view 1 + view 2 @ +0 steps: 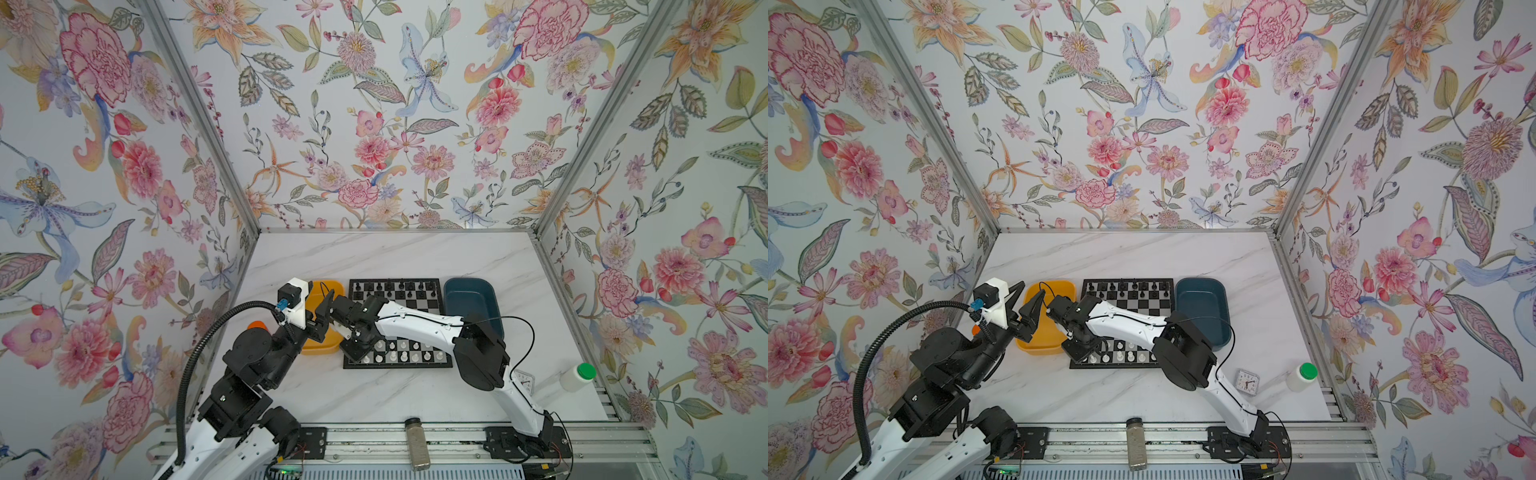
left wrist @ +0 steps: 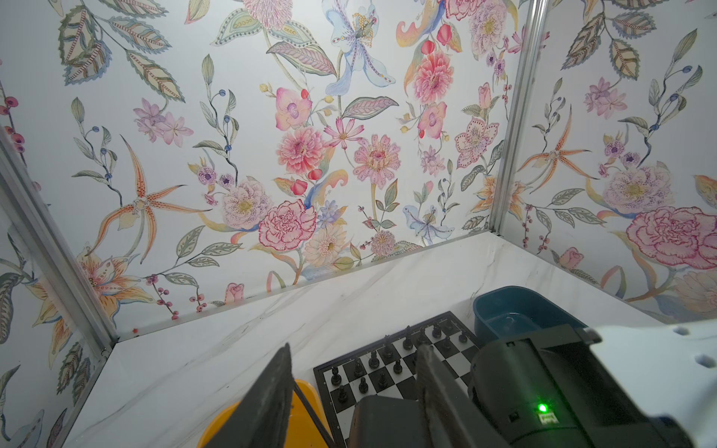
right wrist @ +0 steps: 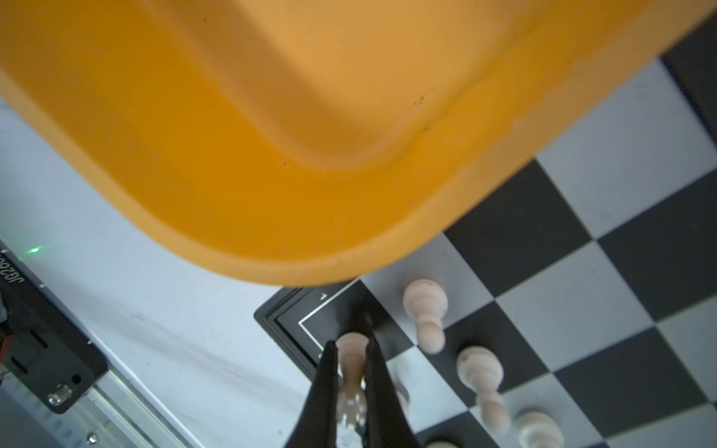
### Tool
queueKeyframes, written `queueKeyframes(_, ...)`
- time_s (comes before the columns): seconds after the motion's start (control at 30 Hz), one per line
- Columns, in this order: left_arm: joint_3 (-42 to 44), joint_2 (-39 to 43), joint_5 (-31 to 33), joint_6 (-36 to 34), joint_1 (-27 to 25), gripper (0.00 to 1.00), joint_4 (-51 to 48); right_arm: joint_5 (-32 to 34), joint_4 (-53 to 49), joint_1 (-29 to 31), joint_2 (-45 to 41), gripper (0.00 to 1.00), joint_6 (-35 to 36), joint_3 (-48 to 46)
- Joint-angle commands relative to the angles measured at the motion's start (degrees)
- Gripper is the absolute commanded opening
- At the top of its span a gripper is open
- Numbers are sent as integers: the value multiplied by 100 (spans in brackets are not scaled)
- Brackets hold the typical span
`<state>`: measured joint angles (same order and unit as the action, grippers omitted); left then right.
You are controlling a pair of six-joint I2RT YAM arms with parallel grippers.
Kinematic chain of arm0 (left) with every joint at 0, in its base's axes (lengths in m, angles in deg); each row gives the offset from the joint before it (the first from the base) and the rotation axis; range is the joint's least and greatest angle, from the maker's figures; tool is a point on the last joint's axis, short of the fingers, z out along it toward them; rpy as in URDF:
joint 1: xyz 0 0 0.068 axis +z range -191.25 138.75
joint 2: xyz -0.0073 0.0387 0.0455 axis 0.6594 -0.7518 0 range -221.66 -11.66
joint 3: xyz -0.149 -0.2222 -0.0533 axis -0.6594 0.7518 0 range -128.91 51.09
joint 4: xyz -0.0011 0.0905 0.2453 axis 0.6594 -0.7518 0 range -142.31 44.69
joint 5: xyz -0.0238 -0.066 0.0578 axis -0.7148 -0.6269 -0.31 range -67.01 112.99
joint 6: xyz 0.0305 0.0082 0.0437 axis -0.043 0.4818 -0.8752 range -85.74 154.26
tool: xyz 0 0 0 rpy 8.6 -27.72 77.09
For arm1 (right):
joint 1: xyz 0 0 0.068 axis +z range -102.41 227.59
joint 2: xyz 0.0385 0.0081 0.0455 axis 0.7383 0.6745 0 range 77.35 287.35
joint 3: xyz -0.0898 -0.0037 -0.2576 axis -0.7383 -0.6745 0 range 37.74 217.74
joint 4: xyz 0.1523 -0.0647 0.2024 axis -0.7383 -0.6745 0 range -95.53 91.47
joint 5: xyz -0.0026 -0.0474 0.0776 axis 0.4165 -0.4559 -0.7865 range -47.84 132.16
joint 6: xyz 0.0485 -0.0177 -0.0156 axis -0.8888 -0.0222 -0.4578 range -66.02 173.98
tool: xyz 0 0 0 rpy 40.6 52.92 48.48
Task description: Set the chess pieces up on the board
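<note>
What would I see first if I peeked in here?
Giant wallpaper flowers cover every wall. On the marble table, a chessboard sits between a yellow tray and a dark blue tray. At its near left corner, the right gripper has its jaws pinched on a white chess piece.

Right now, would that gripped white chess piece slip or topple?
Likely light and rigid: the white piece looks like plastic. Pinched at its narrow stem by the right gripper, it could swivel. Its wider base should resist tipping.

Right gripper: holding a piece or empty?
Shut on a white piece: in its wrist view the right gripper pinches it at the board corner.
</note>
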<state>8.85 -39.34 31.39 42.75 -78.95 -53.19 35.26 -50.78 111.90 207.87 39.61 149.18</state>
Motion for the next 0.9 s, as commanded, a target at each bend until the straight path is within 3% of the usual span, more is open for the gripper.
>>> queueKeyframes(0.0,11,70,131,-41,-89,53,41,17,-15,-32,145,0,-82,159)
queueKeyframes(0.87,31,79,215,-41,-142,53,18,-55,-15,-15,108,13,-91,161)
